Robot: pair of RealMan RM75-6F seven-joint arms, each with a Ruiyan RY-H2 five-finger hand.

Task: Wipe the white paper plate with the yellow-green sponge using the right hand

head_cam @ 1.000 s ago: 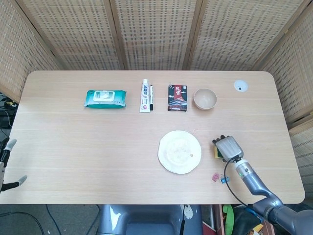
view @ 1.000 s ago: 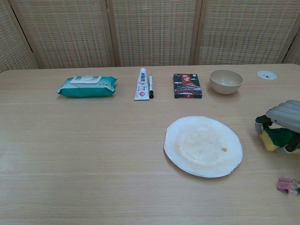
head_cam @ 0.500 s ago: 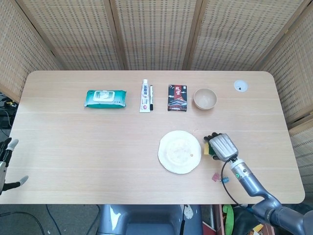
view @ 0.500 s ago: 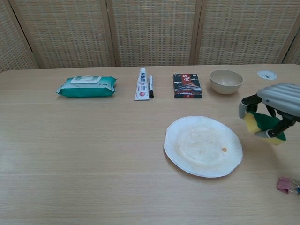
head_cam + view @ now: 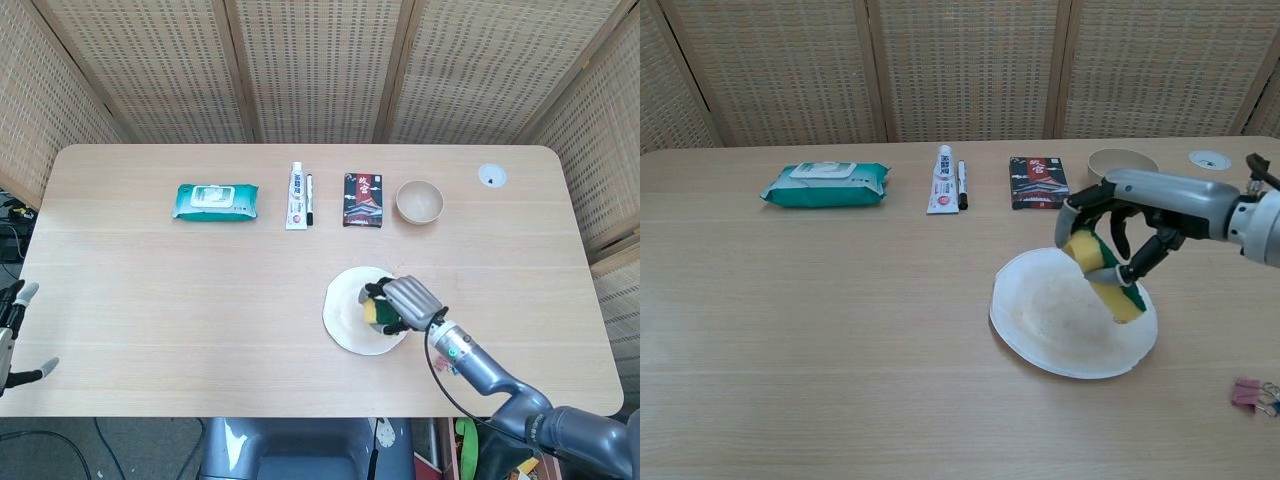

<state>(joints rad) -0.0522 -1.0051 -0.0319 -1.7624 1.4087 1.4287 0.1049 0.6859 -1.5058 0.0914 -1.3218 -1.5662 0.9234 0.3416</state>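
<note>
Since a second ago, your right hand (image 5: 1118,238) came off the table's right side, where it sat over the yellow-green sponge (image 5: 1103,275), and swung left until it was over the white paper plate (image 5: 1040,325). The sponge came with it, pinched between thumb and fingers, tilted, low end over the plate's right half; whether it touched the plate, I couldn't tell. So pickup and carry were done, and the wiping itself looked about to start, none of it visibly done. A small brownish spot on the plate seen earlier was now hidden behind the sponge. Your left hand (image 5: 12,330) sat at the far left edge, off the table, fingers apart, holding nothing.
</note>
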